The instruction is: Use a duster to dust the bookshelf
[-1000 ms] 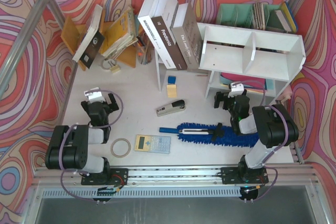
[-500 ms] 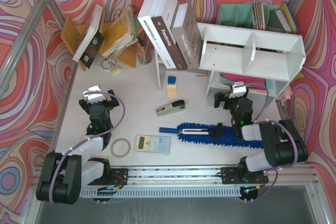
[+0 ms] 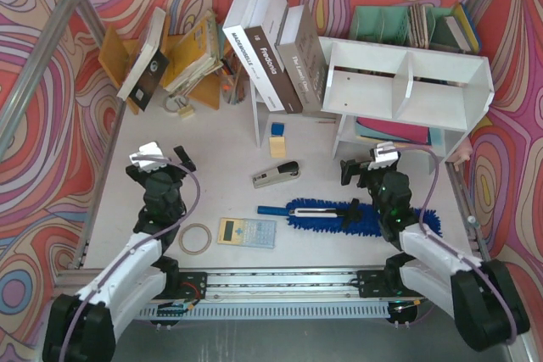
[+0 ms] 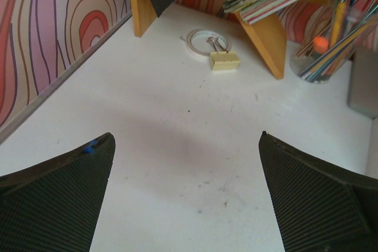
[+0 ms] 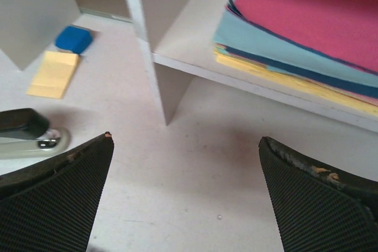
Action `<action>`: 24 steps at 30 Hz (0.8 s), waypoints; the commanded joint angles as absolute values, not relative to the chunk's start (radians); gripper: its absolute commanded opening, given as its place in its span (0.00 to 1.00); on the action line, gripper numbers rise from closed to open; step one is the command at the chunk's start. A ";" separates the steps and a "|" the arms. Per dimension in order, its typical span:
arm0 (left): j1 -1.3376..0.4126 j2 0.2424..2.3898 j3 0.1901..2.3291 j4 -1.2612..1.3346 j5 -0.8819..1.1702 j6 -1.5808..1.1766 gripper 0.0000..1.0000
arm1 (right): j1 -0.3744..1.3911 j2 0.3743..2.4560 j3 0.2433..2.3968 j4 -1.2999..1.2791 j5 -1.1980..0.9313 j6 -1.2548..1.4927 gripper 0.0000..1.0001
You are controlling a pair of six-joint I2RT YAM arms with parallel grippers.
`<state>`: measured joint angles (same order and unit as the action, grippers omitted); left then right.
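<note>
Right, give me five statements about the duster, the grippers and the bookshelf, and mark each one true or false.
1. The duster lies on the table, in neither gripper. True.
2. The left gripper is shut on the tape roll. False: it is open and empty; the tape roll lies on the table.
3. The right gripper is open, facing the lower tier of the bookshelf. True.
4. That lower tier is bare. False: a stack of coloured sheets lies on it.
5. The stapler sits on top of the bookshelf. False: it lies on the table, apart from the bookshelf.
</note>
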<state>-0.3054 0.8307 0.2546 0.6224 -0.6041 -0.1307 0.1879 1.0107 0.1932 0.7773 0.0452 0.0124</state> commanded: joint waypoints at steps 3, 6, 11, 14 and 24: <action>-0.314 0.637 0.305 0.323 -0.611 -0.296 0.98 | 0.245 0.787 0.213 0.508 -0.011 0.037 0.99; -0.314 0.539 0.344 0.179 -0.581 -0.370 0.98 | 0.251 0.678 0.231 0.444 -0.109 0.060 0.99; -0.314 0.445 0.448 -0.035 -0.529 -0.429 0.98 | 0.250 0.540 0.333 0.315 -0.180 0.153 0.99; -0.314 0.414 0.503 -0.147 -0.593 -0.559 0.98 | 0.250 0.532 0.431 0.233 -0.191 0.267 0.99; -0.313 0.326 0.631 -0.505 -0.710 -0.867 0.99 | 0.251 0.623 0.678 -0.119 -0.035 0.440 0.99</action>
